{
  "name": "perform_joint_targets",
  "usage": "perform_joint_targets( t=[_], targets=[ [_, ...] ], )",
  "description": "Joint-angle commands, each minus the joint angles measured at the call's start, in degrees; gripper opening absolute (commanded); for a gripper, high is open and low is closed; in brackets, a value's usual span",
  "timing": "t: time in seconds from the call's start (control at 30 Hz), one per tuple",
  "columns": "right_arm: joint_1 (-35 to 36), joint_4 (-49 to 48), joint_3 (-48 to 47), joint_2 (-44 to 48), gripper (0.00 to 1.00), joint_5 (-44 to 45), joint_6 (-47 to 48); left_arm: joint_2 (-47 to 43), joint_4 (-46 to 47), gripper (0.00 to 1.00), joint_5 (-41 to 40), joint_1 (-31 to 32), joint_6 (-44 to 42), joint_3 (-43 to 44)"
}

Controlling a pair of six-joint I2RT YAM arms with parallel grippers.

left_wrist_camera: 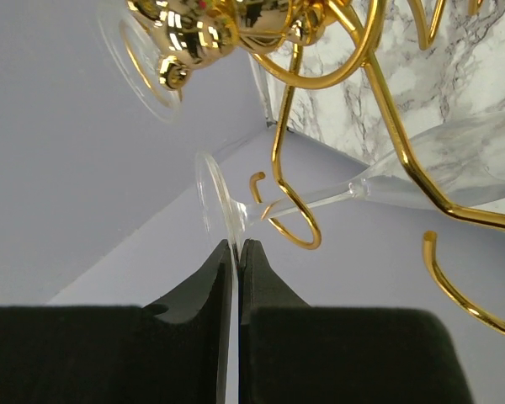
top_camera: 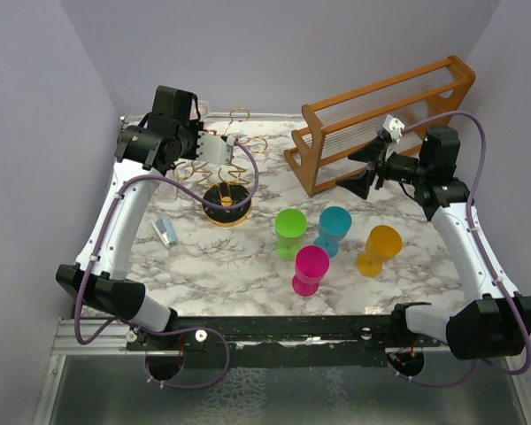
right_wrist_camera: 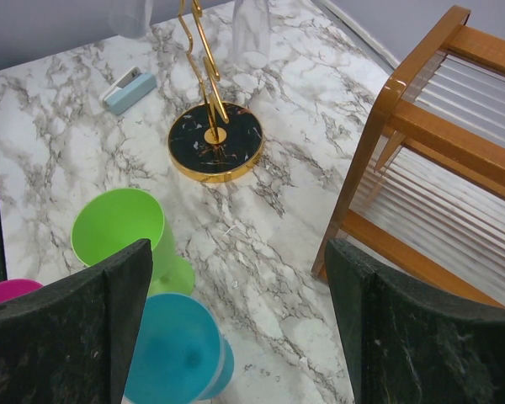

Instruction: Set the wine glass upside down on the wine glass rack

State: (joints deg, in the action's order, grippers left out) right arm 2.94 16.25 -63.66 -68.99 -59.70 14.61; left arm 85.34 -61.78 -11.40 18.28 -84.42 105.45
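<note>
The clear wine glass [left_wrist_camera: 320, 197] lies sideways among the gold looped arms of the wine glass rack [left_wrist_camera: 290, 151]. Its stem passes through a hook and its bowl points right. My left gripper [left_wrist_camera: 237, 245] is shut on the edge of the glass's round foot. Another clear glass foot [left_wrist_camera: 139, 63] shows by the rack's gold top. In the top view the left gripper [top_camera: 215, 149] is at the rack's rings, above the dark gold-rimmed base [top_camera: 226, 204]. My right gripper [top_camera: 361, 177] hangs open beside the wooden rack, holding nothing. In its own view it [right_wrist_camera: 236, 252] looks down on the rack's base [right_wrist_camera: 215, 141].
A large orange-brown slatted wooden rack [top_camera: 385, 119] stands at the back right. Green [top_camera: 291, 232], blue [top_camera: 334, 229], pink [top_camera: 310, 269] and orange [top_camera: 379, 249] plastic goblets stand mid-table. A small light-blue object [top_camera: 164, 229] lies at the left.
</note>
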Motion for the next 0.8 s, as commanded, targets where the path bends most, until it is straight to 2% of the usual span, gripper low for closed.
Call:
perform_joint_targets(
  t=[0.0, 0.47, 0.77],
  targets=[
    [-0.17, -1.47, 0.3, 0.26, 0.83, -0.52, -0.55, -2.31, 2.21, 0.0, -6.4, 0.34, 2.36, -2.5],
    [-0.22, -1.66, 0.46, 0.09, 0.83, -0.24, -0.46, -3.18, 2.77, 0.0, -9.63, 0.33, 5.6, -6.35],
    [-0.22, -1.66, 0.46, 0.09, 0.83, -0.21, -0.46, -3.92, 1.84, 0.23, -8.47, 0.3, 6.63, -6.31]
  ],
)
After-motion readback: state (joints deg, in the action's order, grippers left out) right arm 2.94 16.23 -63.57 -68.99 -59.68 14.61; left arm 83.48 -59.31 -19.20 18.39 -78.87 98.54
